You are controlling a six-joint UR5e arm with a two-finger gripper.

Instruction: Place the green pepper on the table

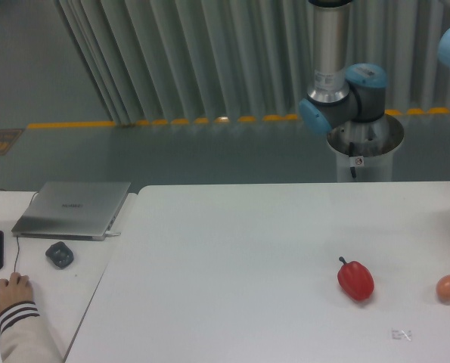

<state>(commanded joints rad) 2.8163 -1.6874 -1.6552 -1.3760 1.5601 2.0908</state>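
Note:
The green pepper does not show anywhere in this view. The large white table [247,249] fills the lower right of the frame. On it lie a red pepper [355,280] with a dark stem and a small orange-brown egg-shaped object [449,287] near the right edge. Only the arm's silver column and blue-capped joints [342,98] appear behind the table's far edge. The gripper itself is out of view.
A smaller white desk [35,265] at the left carries a closed laptop [73,209], a dark mouse [60,254] and a keyboard edge. A person's hand [13,291] in a striped cuff rests there. A small label [401,334] lies on the table front right.

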